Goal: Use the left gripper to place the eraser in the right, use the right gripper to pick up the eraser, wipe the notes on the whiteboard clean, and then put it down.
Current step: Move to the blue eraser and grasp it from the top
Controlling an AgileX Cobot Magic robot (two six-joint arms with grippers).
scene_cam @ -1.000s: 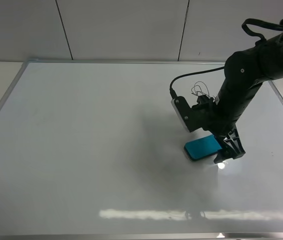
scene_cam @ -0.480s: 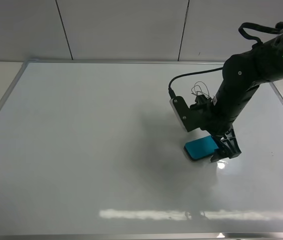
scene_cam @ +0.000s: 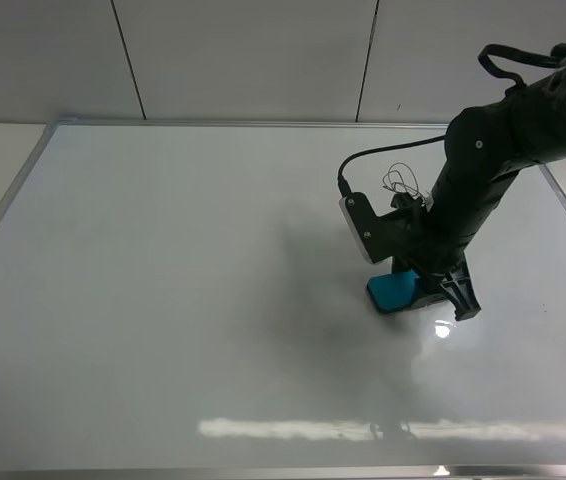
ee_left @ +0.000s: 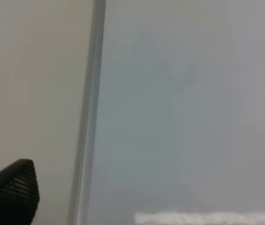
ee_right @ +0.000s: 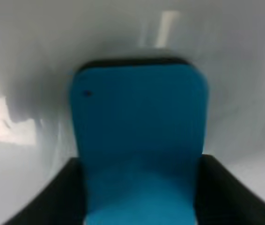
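Your right gripper point(ee_right: 140, 161) pinches the eraser point(ee_right: 137, 122), one finger point(ee_right: 53, 201) snug against each long side (blue face up). The eraser lies flat on the whiteboard point(scene_cam: 183, 260), right of centre. Your left gripper point(ee_left: 144, 187) hangs spread wide, empty, over the board's frame point(ee_left: 89, 117).

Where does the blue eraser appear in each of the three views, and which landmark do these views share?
Exterior high: the eraser lies right of centre on the whiteboard.
Left wrist: not in it.
Right wrist: the eraser fills the middle of the picture.
Shared landmark: the pale whiteboard surface, seen in all three.
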